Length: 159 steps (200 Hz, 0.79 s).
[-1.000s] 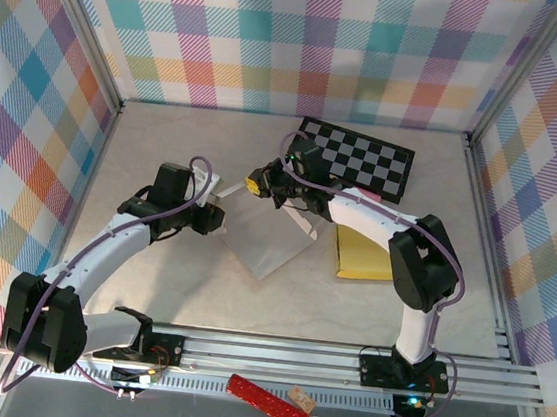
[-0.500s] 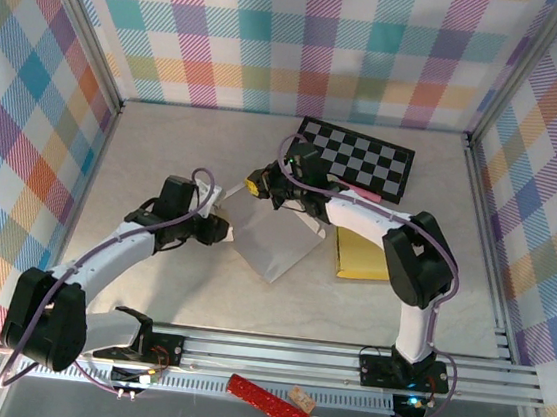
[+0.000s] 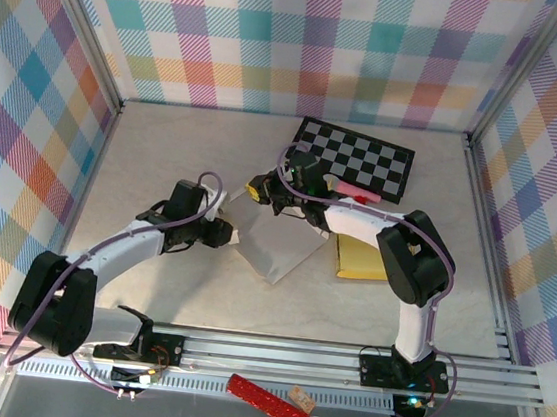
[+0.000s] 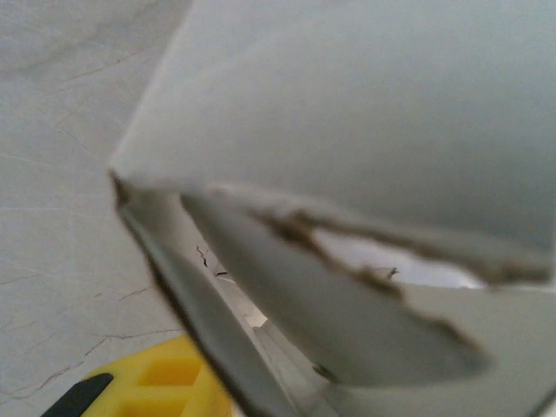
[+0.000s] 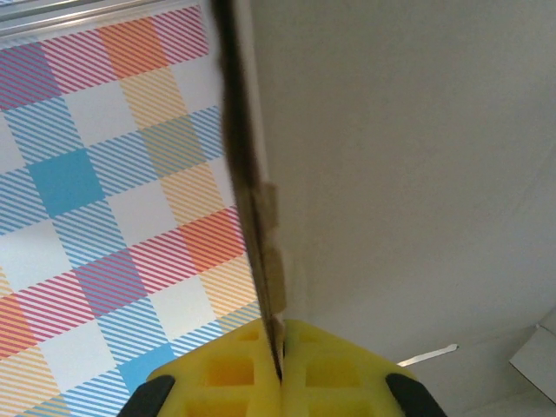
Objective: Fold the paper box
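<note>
A: What sort of place is this?

B: A robotics lab cell, not a home. A left arm (image 3: pixel 123 246) and a right arm (image 3: pixel 414 274) are bolted to aluminium rails (image 3: pixel 282 355) at the table's near edge.

A: And the bright walls?

B: Plaid panels (image 3: pixel 308 41) set in a frame of aluminium posts (image 3: pixel 90 28), closing in a pale, stone-look tabletop (image 3: pixel 165 145).

A: Anything else?

B: A black-and-white checkerboard (image 3: pixel 360 157) lies flat at the back, and purple cables (image 3: pixel 206 185) loop along the arms.
</note>
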Each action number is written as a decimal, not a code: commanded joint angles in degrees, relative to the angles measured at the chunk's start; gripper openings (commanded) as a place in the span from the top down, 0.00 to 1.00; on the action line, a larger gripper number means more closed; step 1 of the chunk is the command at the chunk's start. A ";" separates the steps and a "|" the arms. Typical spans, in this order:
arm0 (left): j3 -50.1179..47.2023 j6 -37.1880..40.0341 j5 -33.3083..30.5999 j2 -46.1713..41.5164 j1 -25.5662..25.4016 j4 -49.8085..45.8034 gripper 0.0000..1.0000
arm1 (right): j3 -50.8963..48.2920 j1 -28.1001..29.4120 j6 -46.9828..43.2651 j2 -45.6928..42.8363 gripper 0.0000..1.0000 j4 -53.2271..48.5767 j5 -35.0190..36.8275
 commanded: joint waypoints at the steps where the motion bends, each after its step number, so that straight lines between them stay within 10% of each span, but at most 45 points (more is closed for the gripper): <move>1: 1.75 -2.73 -2.63 1.20 -1.28 1.54 0.73 | -1.04 0.22 1.09 0.47 1.00 5.84 0.62; 159: 2.24 -9.63 -10.48 4.90 -6.69 7.44 0.78 | -11.38 0.31 2.76 1.08 1.00 22.53 3.04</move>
